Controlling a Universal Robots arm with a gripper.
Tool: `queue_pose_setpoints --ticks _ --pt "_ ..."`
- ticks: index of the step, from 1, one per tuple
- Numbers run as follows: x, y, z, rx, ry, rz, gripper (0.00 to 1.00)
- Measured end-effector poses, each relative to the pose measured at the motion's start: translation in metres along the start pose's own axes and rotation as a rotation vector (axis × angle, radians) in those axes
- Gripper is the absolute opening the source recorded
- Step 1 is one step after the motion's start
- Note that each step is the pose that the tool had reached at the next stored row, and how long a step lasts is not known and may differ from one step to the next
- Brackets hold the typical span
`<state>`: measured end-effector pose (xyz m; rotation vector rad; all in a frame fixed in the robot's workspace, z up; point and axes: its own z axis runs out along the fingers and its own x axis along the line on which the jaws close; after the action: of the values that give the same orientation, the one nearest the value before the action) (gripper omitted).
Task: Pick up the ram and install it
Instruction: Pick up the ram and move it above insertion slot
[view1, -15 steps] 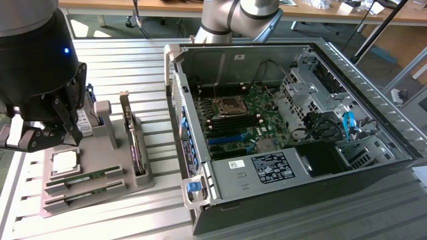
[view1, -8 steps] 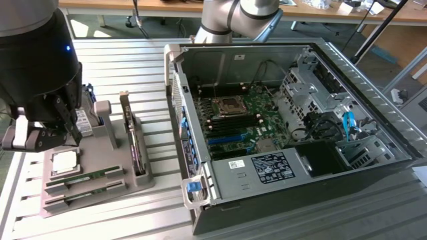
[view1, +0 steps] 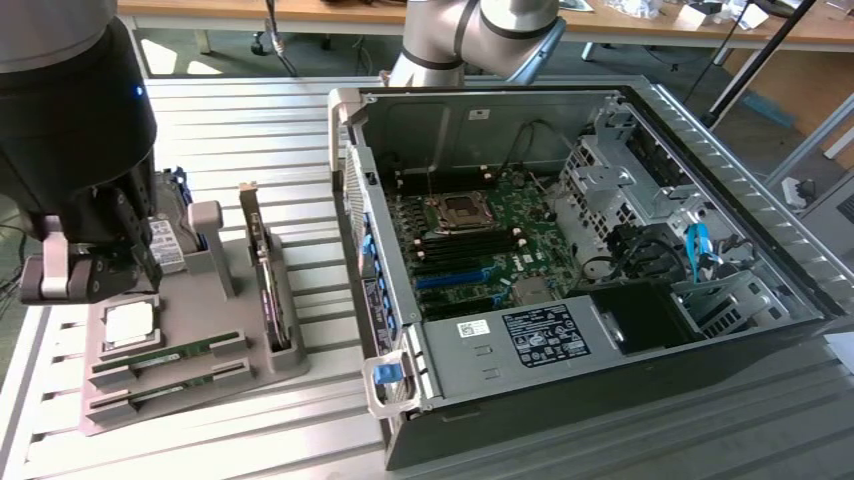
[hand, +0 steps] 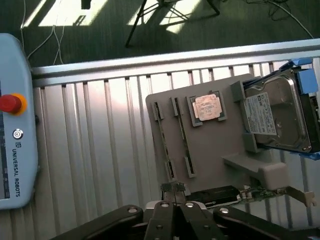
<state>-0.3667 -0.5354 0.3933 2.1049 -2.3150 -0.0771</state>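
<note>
Ram (view1: 174, 354) shows as two thin green sticks with small black chips, standing on edge in side-by-side slots of a grey tray (hand: 210, 150). The tray also holds a square silver processor (view1: 127, 322), an upright card (view1: 267, 290) and a hard drive (hand: 275, 115). Above the tray hangs the gripper (view1: 80, 285), clenched on nothing and clear of the ram. On the exterior view's right sits an open case (view1: 747, 230) with the motherboard (view1: 494, 235) bare inside. A pendant (hand: 15, 120) lies on the slatted table (view1: 240, 120).
</note>
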Motion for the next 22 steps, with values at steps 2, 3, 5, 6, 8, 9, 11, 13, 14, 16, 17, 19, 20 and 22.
queue_pose_setpoints --ticks 2,3,5,6,8,9,11,13,14,16,17,19,20,22 --pt "0.0000 0.0000 0.0000 -0.0007 0.0012 -0.028 0.11" --pt "0.0000 0.0000 0.0000 -0.0009 0.0016 -0.035 0.11" --pt "0.0000 -0.0001 0.0000 -0.0012 0.0022 -0.051 0.11" --pt "0.0000 -0.0001 0.0000 -0.0014 0.0025 -0.058 0.11" --pt "0.0000 -0.0001 0.0000 -0.0015 0.0026 -0.059 0.11" --pt "0.0000 -0.0001 0.0000 -0.0015 0.0027 -0.059 0.11" --pt "0.0000 -0.0001 0.0000 -0.0014 0.0026 -0.059 0.11" --pt "0.0000 -0.0001 0.0000 -0.0010 0.0026 -0.059 0.11" --pt "-0.0001 0.0000 0.0001 0.0034 0.0023 -0.059 0.11" --pt "0.0000 0.0000 0.0005 0.0258 0.0009 -0.059 0.11" --pt "0.0000 0.0001 0.0007 0.0491 -0.0009 -0.060 0.11" --pt "0.0001 0.0002 0.0009 0.0682 -0.0021 -0.061 0.11" --pt "0.0001 0.0001 0.0009 0.0687 -0.0022 -0.061 0.11" --pt "0.0001 0.0002 0.0010 0.0687 -0.0023 -0.061 0.11"
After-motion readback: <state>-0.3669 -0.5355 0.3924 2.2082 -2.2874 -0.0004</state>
